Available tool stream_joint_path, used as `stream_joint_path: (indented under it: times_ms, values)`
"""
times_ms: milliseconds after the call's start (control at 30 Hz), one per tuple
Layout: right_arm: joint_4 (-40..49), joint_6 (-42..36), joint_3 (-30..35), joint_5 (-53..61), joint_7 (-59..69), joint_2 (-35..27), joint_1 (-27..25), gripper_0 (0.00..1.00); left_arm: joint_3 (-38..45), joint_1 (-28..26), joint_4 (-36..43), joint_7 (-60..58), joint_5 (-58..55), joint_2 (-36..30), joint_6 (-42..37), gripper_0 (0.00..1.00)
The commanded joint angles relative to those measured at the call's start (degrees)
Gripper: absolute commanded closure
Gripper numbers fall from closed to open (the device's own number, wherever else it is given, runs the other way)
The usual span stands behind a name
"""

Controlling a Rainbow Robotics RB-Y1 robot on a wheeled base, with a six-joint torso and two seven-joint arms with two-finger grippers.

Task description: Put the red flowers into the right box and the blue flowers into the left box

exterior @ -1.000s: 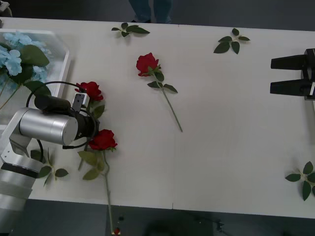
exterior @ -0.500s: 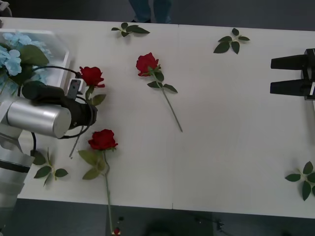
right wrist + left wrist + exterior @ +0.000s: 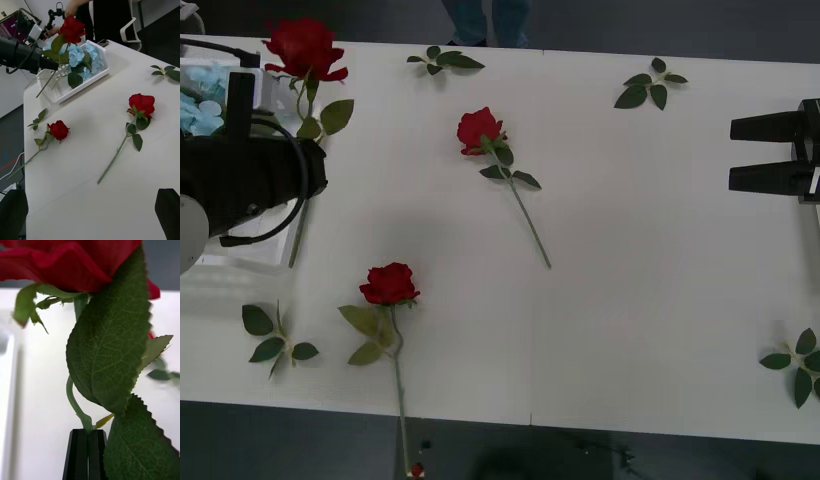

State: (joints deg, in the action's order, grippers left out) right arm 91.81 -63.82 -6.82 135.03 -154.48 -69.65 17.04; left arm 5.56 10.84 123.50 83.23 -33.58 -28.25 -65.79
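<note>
The left box (image 3: pixel 240 255) is mostly hidden behind the left arm and cut off by the edge. The blue flowers (image 3: pixel 200 100) peek out partly. The held rose (image 3: pixel 75 262) is cropped above.

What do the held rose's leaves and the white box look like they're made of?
The held rose: its leaves look like matte printed fabric or plastic, going by the regular pressed veins and saw-cut edges. The white box seems thin, slightly glossy translucent plastic. The left tool is shut on the stem.
</note>
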Motion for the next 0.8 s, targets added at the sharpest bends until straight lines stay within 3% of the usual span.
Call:
stream_joint_path:
  times_ms: [33,467,700,800]
  values:
    - [1.09,-0.17,0.58,0.67,-0.52,0.57,0.01,0.00,-3.72,0.76,1.83,1.84,-5.18,-0.58,7.69,1.00]
    - [1.09,-0.17,0.58,0.67,-0.52,0.57,0.01,0.00,-19.71,0.76,1.56,14.33,-21.44,-0.67,36.87,1.00]
    - [1.09,-0.17,0.58,0.67,-0.52,0.57,0.01,0.00,-20.07,1.47,1.56,26.63,-45.79,-0.23,38.10,1.00]
    - [1.09,-0.17,0.58,0.67,-0.52,0.57,0.01,0.00,-18.04,1.99,1.56,30.23,-55.02,0.12,34.50,1.00]
